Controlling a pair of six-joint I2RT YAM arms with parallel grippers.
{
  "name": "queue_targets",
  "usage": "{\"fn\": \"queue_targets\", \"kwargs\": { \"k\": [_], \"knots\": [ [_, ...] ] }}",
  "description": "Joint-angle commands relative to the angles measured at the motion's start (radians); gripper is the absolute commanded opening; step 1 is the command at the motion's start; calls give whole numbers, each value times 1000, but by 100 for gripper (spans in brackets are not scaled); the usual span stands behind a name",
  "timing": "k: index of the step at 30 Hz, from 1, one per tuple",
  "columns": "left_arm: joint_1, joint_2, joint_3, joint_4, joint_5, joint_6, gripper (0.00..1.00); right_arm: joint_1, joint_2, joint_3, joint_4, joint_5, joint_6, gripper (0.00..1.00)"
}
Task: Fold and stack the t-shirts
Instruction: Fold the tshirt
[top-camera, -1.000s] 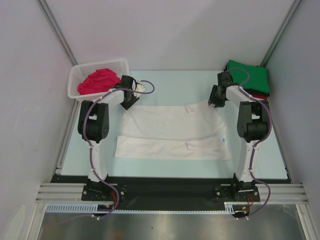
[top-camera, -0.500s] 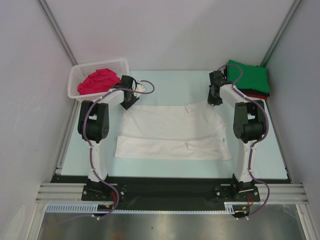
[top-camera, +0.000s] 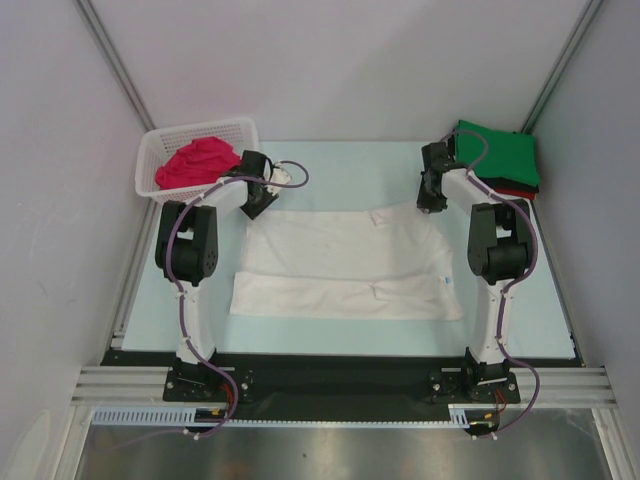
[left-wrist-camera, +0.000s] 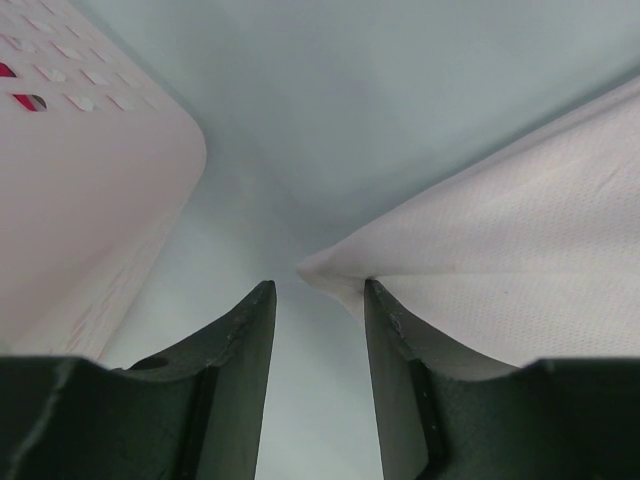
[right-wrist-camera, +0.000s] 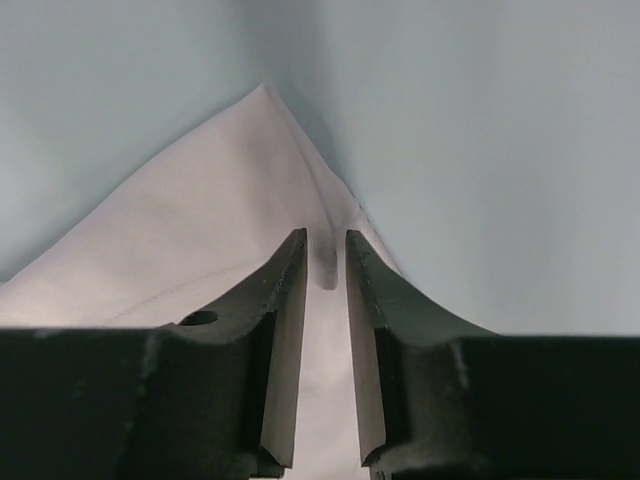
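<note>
My left gripper (left-wrist-camera: 318, 300) is released, jaws apart, with the far-left corner of the white t-shirt (top-camera: 345, 265) lying between its tips on the table (top-camera: 350, 175). My right gripper (right-wrist-camera: 327, 245) is clenched on a ridge of cloth at that shirt's far-right corner. The white lattice basket (top-camera: 205, 129) beside my left arm holds a crumpled magenta-red t-shirt (top-camera: 200, 162). A folded green t-shirt (top-camera: 497, 152) tops the stack at the table's far right.

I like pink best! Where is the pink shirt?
In the top view, the pink shirt sits bunched inside the white basket at the far left, just beside the left claw.
</note>
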Motion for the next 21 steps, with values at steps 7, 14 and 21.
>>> {"fn": "queue_targets", "kwargs": {
  "k": [7, 14, 21],
  "knots": [
    [16, -49, 20, 34, 12, 2, 44, 0, -24, 16, 2, 18, 13, 0],
    [23, -48, 61, 22, 50, -18, 47, 2, -82, 16, -7, 24, -4, 0],
    [29, 26, 143, -58, 137, -47, 48, 9, -140, -15, -4, -26, -30, 0]
  ]
}}
